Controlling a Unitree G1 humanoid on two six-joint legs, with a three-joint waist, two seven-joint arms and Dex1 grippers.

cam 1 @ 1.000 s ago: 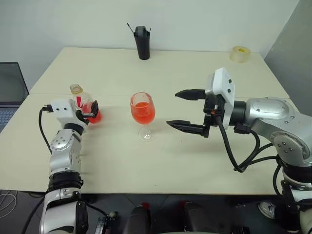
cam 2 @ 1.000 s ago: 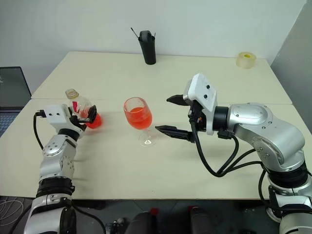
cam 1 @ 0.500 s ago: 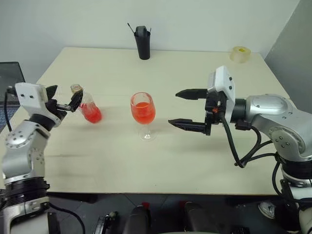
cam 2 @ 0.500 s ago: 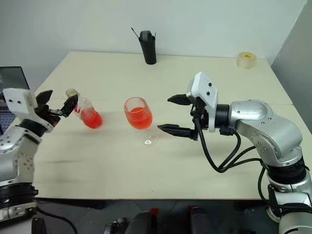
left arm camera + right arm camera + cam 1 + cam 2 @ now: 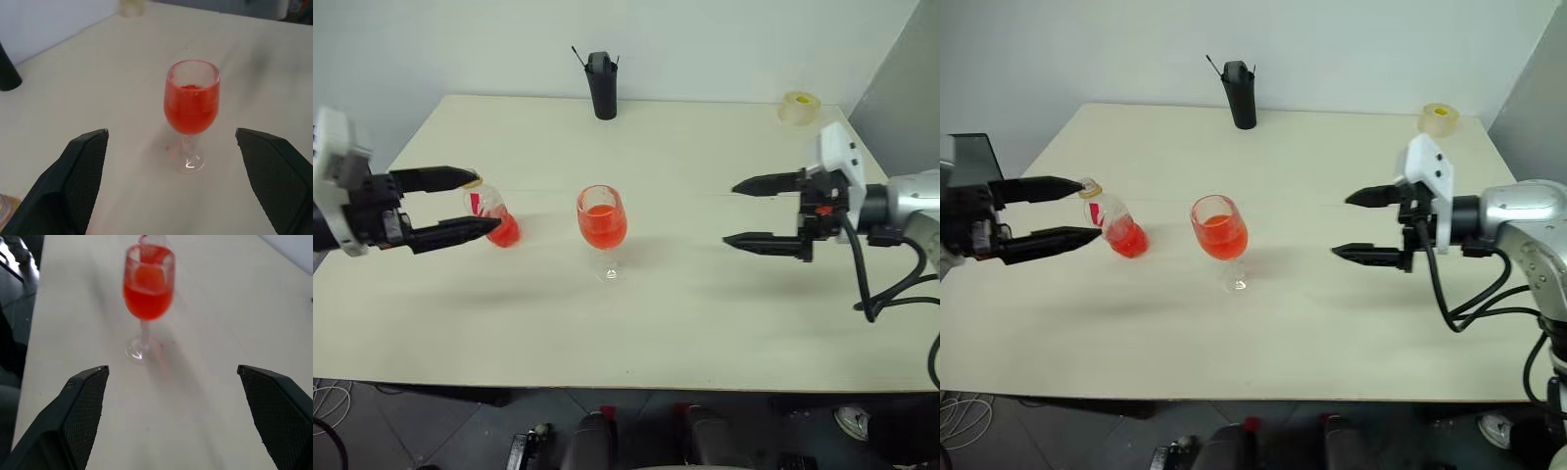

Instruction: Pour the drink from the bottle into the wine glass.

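The wine glass [image 5: 602, 220] stands upright at the table's middle, about half full of the red drink [image 5: 603, 225]. To its left the small clear bottle [image 5: 496, 223] rests on the table, leaning left, with some red drink in its base and a tan cap. My left gripper [image 5: 485, 203] hovers open at the far left. Its fingertips are above and to the left of the bottle without touching it. In the left wrist view the glass [image 5: 191, 107] shows between the spread fingers. My right gripper [image 5: 732, 212] is open, well to the right of the glass, and holds nothing.
A tall black cup [image 5: 600, 86] with sticks in it stands at the table's far edge. A roll of tape [image 5: 797, 108] lies at the back right corner. A dark laptop [image 5: 974, 157] sits off the table's left side.
My left gripper has come off the bottle, risen and pulled back to the left, turning level. The right gripper has drawn away to the right from the glass. The bottle stays on the table.
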